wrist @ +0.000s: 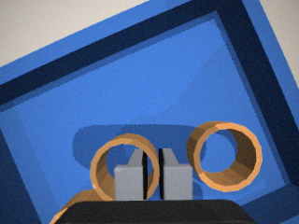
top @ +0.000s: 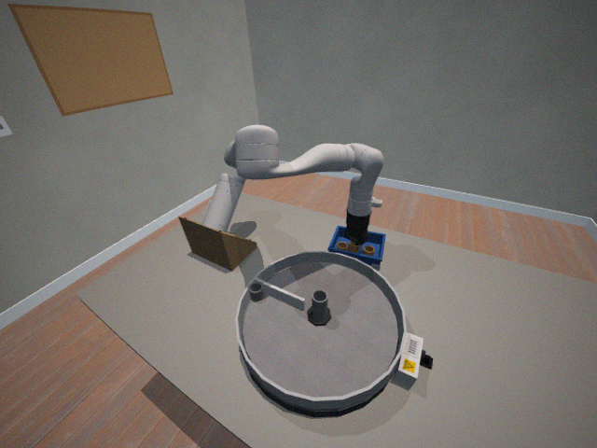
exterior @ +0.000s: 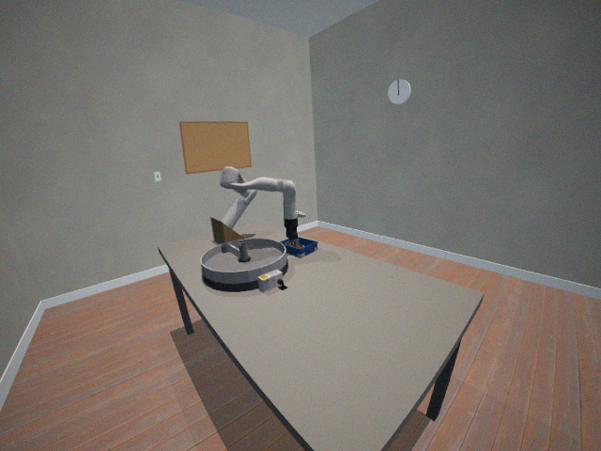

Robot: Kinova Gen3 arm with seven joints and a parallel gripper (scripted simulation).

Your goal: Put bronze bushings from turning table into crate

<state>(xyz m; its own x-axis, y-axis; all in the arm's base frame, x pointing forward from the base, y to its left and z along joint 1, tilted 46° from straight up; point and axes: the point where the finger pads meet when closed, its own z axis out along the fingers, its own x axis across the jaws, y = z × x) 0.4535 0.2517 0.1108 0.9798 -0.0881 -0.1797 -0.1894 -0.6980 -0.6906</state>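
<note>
Standing within the grey, round-walled turning table (top: 313, 371) (exterior: 242, 277), one dark steel bushing (top: 256, 296) (exterior: 223, 248); rightward, near the far edge of the table (top: 481, 337) (exterior: 349, 320), a blue rectangular crate (top: 383, 246) (exterior: 310, 249) (wrist: 140, 93) containing three bronze rings, the middle one's wall pinched by the gripper (top: 355, 245) (exterior: 296, 241) (wrist: 152, 166).

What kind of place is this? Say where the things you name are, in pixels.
Probably a robotics test room or lab: a white arm (top: 332, 159) (exterior: 264, 184) over a table (top: 481, 337) (exterior: 368, 330), a turning table (top: 318, 357) (exterior: 242, 273) (exterior: 242, 273) carrying a warning-labelled box (top: 409, 358) (exterior: 269, 281), and plain walls with a corkboard (top: 96, 58) (exterior: 217, 147).
</note>
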